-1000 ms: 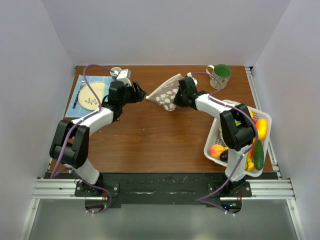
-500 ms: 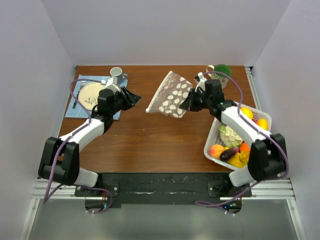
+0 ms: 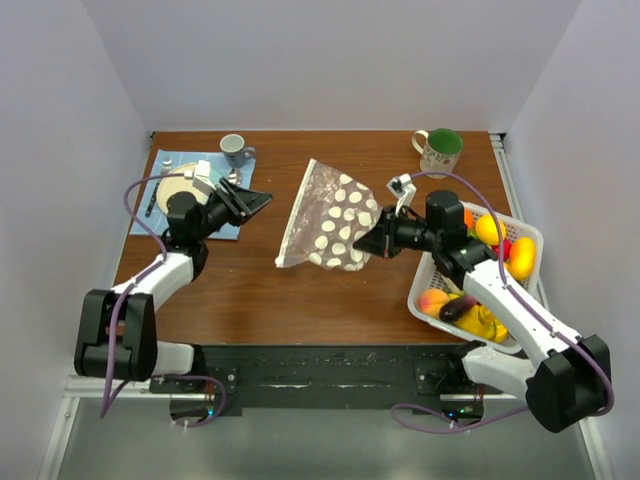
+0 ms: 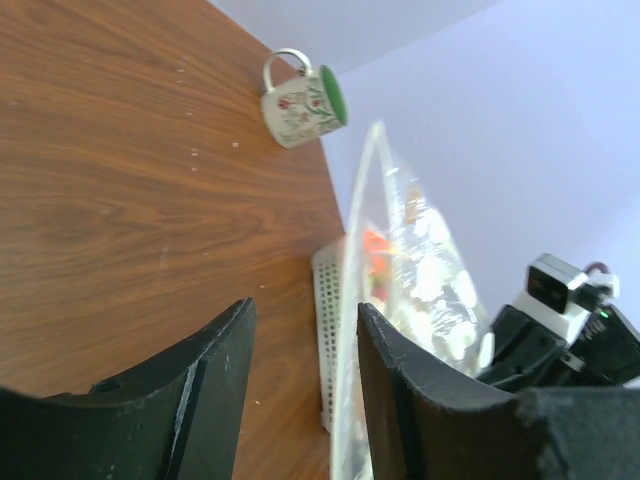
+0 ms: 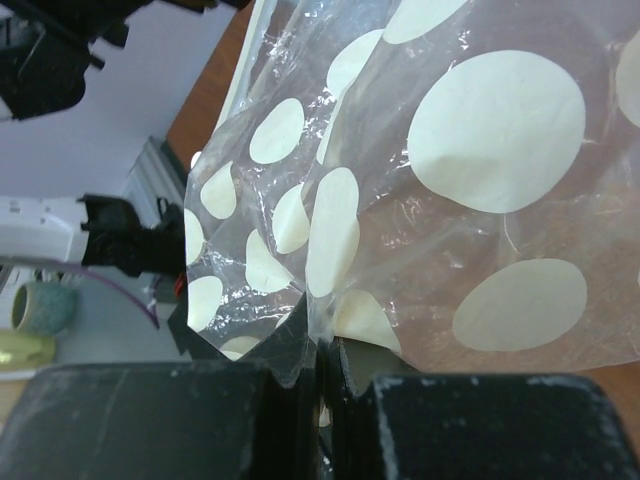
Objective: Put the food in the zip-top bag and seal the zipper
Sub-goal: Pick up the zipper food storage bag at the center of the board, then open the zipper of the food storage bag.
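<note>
The clear zip-top bag (image 3: 330, 216) with whitish spots hangs above the middle of the table. My right gripper (image 3: 375, 243) is shut on its right edge; the pinched plastic fills the right wrist view (image 5: 420, 180). The food (image 3: 500, 262), orange, yellow, red, green and purple pieces, lies in the white slotted basket (image 3: 424, 283) at the right. My left gripper (image 3: 252, 203) is open and empty, to the left of the bag and apart from it. In the left wrist view the bag (image 4: 410, 290) shows edge-on beyond the fingers (image 4: 400, 380). The zipper strip runs along the bag's left edge.
A blue mat with a plate (image 3: 172, 187) and a grey cup (image 3: 234, 148) lie at the back left. A green-lined flowered mug (image 3: 438, 150) stands at the back right, also in the left wrist view (image 4: 300, 95). White walls close in three sides.
My right gripper has carried the bag toward me and to the middle of the table. My left gripper has drawn back to the left, away from the bag, and stays open.
</note>
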